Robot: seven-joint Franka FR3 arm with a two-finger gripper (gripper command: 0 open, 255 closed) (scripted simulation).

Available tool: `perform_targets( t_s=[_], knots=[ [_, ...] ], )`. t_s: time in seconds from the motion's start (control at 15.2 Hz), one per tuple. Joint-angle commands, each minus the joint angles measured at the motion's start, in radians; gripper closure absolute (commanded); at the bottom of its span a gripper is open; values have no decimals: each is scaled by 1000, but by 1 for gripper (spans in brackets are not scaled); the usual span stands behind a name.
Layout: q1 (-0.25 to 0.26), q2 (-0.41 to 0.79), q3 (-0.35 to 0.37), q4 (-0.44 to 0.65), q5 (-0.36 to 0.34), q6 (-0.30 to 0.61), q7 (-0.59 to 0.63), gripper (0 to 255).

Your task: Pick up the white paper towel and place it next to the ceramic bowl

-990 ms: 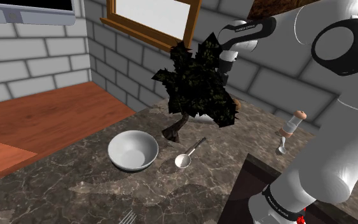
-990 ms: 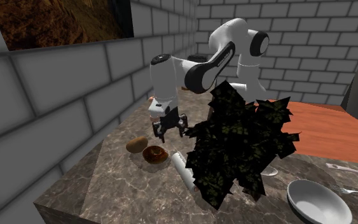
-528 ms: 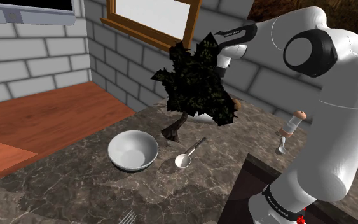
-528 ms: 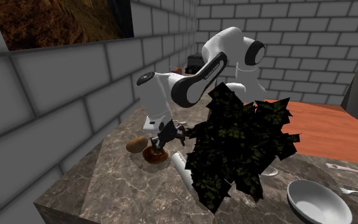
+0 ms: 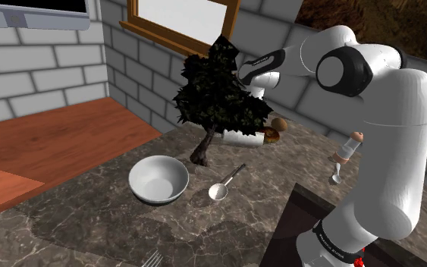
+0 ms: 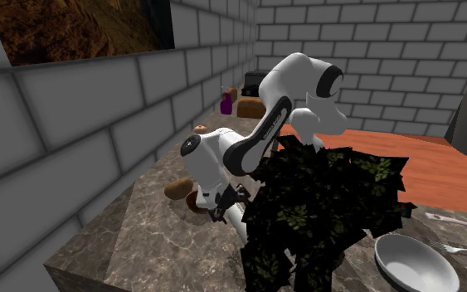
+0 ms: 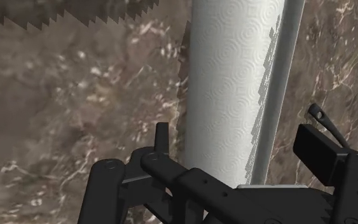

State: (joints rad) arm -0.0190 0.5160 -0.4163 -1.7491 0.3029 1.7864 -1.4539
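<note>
My arm (image 5: pixel 386 114) bends down low. My black hand (image 7: pixel 238 135) is spread open around one white paper towel roll (image 7: pixel 234 83) lying on the brown marbled counter (image 7: pixel 75 114). One round white bowl (image 5: pixel 158 180) sits well apart.

Opposed exterior views, shared countertop (image 5: pixel 90 220) (wrist close)

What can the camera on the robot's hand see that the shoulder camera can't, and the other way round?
Wrist view: the swirly pattern pressed into the paper towel, and the gripper open, one finger each side, not touching it. Shoulder view: the white bowl, the spoon and the dark plant partly hiding the roll. Both: the paper towel lying on the brown marbled counter.
</note>
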Motion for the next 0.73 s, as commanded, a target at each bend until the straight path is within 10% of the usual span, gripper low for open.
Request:
perform_targets(
  t_s=[0.0, 0.59, 0.66],
  knots=[
    [4, 4, 4, -25, 5, 28, -2, 0],
    [7, 5, 3, -31, 7, 35, -4, 0],
    [7, 5, 3, -31, 7, 35, -4, 255]
  ],
)
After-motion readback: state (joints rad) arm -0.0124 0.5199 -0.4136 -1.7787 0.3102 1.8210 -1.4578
